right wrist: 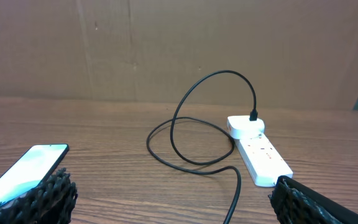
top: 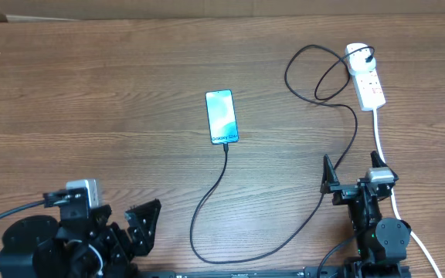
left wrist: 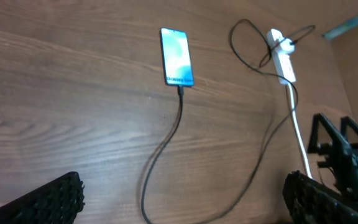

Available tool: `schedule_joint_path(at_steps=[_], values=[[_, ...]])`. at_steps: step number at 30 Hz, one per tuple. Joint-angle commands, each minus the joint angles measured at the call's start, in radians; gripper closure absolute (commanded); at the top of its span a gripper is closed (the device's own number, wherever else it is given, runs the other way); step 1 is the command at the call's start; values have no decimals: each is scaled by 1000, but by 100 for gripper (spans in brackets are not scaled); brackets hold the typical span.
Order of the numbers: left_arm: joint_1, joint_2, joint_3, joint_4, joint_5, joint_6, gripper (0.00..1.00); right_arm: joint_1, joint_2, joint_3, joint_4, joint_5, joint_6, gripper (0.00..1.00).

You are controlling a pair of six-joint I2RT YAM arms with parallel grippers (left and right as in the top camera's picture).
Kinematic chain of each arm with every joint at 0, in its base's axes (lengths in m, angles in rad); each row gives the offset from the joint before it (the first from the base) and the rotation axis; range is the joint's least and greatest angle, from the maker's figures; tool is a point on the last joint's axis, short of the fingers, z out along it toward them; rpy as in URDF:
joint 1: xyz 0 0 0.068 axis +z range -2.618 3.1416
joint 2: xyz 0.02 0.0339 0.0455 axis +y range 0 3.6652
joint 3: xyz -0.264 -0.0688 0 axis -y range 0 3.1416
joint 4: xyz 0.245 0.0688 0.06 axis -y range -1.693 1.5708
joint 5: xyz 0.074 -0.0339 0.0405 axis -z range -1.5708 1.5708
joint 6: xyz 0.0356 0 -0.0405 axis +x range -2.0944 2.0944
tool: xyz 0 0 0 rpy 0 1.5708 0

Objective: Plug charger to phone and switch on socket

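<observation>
The phone (top: 222, 116) lies flat mid-table with its blue-teal screen lit; it also shows in the left wrist view (left wrist: 176, 56) and at the left edge of the right wrist view (right wrist: 20, 174). The charger cable (top: 207, 205) has its tip in the phone's bottom edge, loops across the table and ends in a white plug seated in the socket (top: 365, 77), a white power strip at the far right (left wrist: 281, 56) (right wrist: 258, 149). My left gripper (left wrist: 182, 202) is open and empty near the front left. My right gripper (right wrist: 176, 199) is open and empty at the front right.
The socket's thick white cord (top: 383, 154) runs down the right side past my right arm. The black cable makes loose loops beside the socket (top: 319, 73) and near the front edge. A brown cardboard wall (right wrist: 166, 43) stands behind the table.
</observation>
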Motion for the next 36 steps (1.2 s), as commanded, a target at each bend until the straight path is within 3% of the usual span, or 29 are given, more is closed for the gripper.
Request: schedule_joint_path(at_steps=[1, 12, 24, 36], values=[[0, -64, -110, 103, -22, 13, 0, 8, -9, -10, 6, 9, 6, 0], [-2, -301, -496, 587, 57, 31, 0, 8, -9, -10, 6, 9, 6, 0], [-2, -502, -799, 950, 171, 80, 0, 8, -9, -10, 6, 9, 6, 0], [-2, -578, -902, 1110, 179, 80, 0, 8, -9, -10, 6, 9, 6, 0]])
